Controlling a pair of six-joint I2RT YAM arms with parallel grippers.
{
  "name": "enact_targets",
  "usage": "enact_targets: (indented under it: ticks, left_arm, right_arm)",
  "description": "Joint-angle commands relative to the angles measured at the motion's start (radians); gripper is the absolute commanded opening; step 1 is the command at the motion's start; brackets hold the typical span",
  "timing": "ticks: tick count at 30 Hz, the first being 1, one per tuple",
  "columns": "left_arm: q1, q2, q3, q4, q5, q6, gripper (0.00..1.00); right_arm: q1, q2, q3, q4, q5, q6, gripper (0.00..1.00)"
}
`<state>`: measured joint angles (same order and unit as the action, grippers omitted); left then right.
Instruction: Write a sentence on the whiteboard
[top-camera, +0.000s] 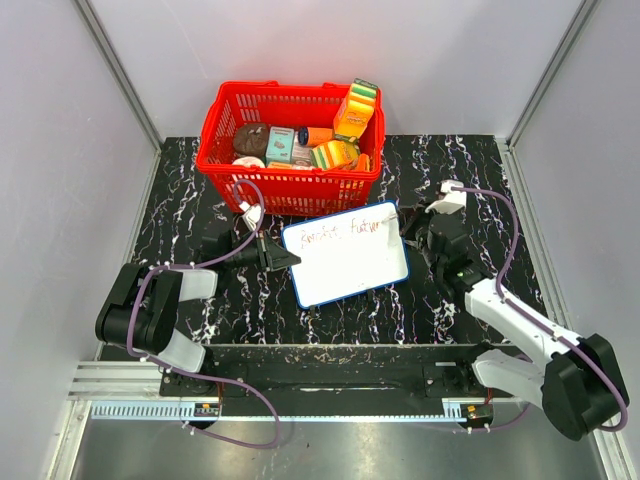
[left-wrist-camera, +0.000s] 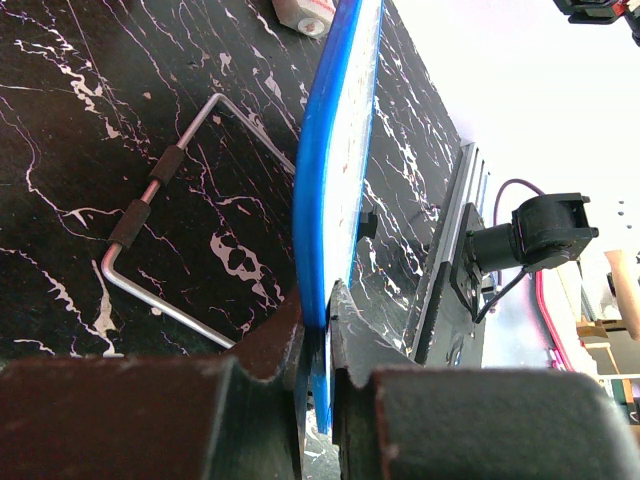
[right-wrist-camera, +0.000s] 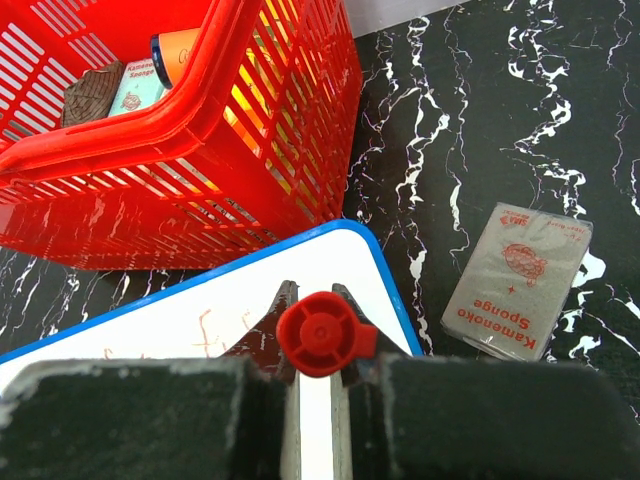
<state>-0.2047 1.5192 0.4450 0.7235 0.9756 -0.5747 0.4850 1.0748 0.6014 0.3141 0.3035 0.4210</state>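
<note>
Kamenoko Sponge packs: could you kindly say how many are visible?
2: one pack inside the red basket, another pack flat on the table beside the whiteboard; the basket may hide more.

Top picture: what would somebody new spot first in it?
The bright red basket full of packets at the back of the black marbled table. In front of it is the whiteboard with red scribbles along its top, its left edge pinched by the left gripper, while the right gripper holds a red marker.
</note>
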Motion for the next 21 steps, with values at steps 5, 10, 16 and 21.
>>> enact_targets:
  ticks: [5, 10, 16, 21]
  left_arm:
    - [-0.010, -0.008, 0.012, -0.036, -0.091, 0.101, 0.00]
    - [-0.010, -0.010, 0.014, -0.036, -0.091, 0.102, 0.00]
    - [-0.010, -0.010, 0.014, -0.036, -0.091, 0.101, 0.00]
    - [-0.012, -0.011, 0.012, -0.036, -0.089, 0.101, 0.00]
  right_arm:
    - [-0.006, 0.027, 0.005, 0.036, -0.001, 0.007, 0.00]
    - [-0.005, 0.037, 0.006, 0.042, -0.001, 0.009, 0.00]
    - [-0.006, 0.048, 0.009, 0.040, 0.006, 0.007, 0.00]
    - [-0.006, 0.045, 0.008, 0.029, 0.026, 0.004, 0.00]
